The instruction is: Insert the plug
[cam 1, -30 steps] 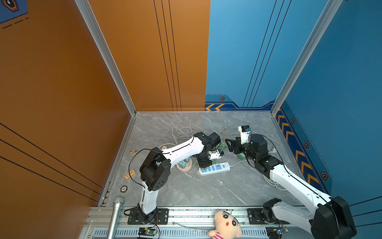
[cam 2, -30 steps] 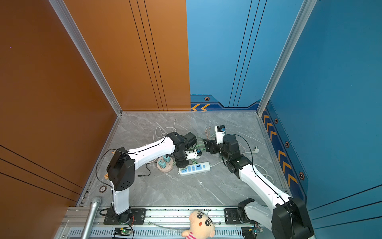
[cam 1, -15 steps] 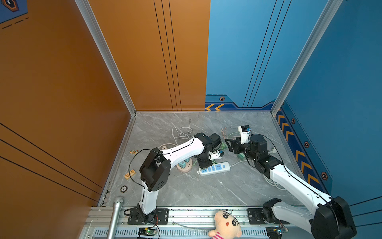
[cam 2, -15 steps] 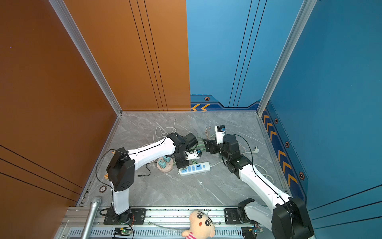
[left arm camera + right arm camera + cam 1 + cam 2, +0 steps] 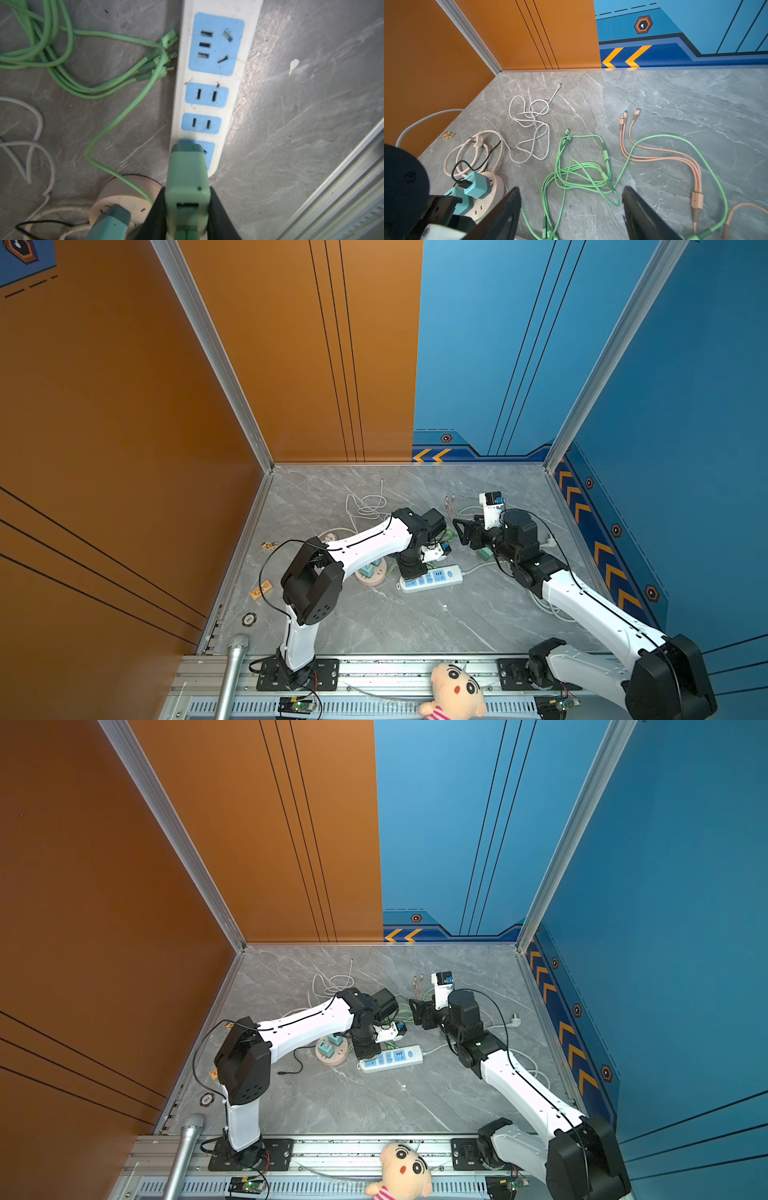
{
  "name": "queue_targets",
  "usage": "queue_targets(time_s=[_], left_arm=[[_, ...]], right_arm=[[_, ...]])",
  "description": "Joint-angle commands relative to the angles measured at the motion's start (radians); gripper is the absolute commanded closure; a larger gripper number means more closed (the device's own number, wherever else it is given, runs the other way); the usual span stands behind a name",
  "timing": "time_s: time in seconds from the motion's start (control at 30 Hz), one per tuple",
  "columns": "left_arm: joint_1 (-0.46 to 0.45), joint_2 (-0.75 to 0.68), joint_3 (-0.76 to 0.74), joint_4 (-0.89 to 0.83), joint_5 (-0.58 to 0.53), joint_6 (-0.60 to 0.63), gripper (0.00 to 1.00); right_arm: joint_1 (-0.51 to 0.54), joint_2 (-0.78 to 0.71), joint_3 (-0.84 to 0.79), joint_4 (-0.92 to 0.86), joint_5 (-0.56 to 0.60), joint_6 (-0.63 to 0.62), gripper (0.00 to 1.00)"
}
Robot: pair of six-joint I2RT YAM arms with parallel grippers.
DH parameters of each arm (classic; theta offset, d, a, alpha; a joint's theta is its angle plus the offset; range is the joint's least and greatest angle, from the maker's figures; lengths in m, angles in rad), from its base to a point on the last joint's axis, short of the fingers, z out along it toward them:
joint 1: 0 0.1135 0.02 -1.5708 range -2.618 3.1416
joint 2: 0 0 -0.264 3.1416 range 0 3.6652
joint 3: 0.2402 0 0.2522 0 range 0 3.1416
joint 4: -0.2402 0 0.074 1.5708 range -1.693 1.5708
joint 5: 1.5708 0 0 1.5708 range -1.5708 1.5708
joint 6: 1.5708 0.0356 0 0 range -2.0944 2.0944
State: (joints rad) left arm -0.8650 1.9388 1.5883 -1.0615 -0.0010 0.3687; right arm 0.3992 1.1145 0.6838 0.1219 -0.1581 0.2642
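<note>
Bright, even light from above, with soft shadows. A pale glare patch lies on the grey marble-patterned surface (image 5: 268, 62) in the left wrist view, where the nearest things blur.

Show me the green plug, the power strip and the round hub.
green plug (image 5: 187, 172), left wrist view, body
power strip (image 5: 250, 20), left wrist view, white casing
round hub (image 5: 499, 188), right wrist view, rim

Grey marble tabletop (image 5: 415, 626): power strip (image 5: 432, 578), round socket (image 5: 371, 580), loose cables (image 5: 365, 506).
</note>
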Motion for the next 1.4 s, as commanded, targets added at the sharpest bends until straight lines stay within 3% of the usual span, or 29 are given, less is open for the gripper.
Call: queue_targets(time_s=[0.0,0.83,1.13,1.37], left_arm=[[-0.001,0.048,-0.049,-0.014,-0.013,-0.024,1.0],[0.004,0.101,-0.036,0.006,0.001,-0.037,1.0],[0.009,0.084,-0.003,0.011,-0.091,-0.009,1.0],[0.009,0.081,0.015,0.012,-0.084,0.006,0.78]], right_arm=[[-0.001,-0.017,0.025,-0.015,-0.013,0.011,0.22],[-0.002,-0.018,0.022,-0.02,-0.011,0.003,0.22],[-0.002,-0.039,0.018,-0.033,-0.004,-0.002,0.22],[-0.002,-0.054,0.017,-0.041,0.005,-0.006,0.22]])
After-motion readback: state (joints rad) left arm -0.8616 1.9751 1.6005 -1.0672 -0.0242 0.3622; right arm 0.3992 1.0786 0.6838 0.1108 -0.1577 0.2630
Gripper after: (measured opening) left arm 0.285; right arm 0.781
